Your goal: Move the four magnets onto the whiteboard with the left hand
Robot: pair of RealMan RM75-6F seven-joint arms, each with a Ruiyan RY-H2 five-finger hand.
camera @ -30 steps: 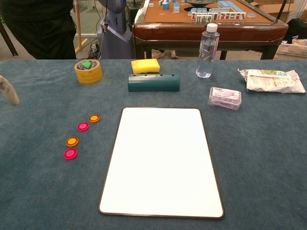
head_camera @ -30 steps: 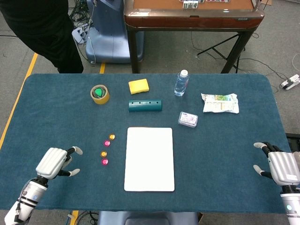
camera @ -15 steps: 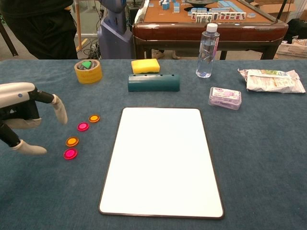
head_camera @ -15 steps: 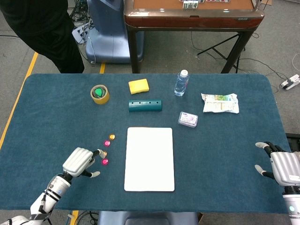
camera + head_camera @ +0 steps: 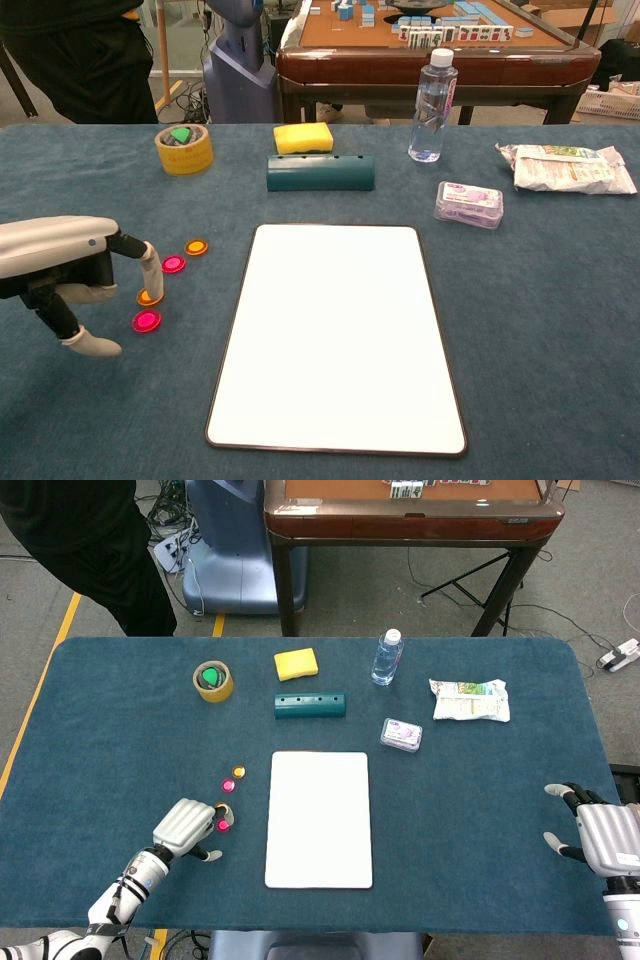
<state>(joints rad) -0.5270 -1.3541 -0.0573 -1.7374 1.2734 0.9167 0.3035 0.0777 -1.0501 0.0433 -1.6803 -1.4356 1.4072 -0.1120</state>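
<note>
Blue table (image 5: 560,330): the left hand (image 5: 62,270) has reached a pink magnet, fingers spread, gripping nothing yet; whiteboard (image 5: 340,335) bare.

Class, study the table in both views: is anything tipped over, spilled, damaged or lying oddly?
Nothing stands out. The water bottle stands upright and capped, the whiteboard lies flat and blank, and the four magnets sit in a loose line left of it, where the left robot hand reaches.

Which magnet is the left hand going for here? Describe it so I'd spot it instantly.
Start at the white rectangular whiteboard; a line of four small round magnets runs along its left side. It is the pink one at the near end, by a fingertip of the left hand, just short of the nearest orange magnet.
</note>
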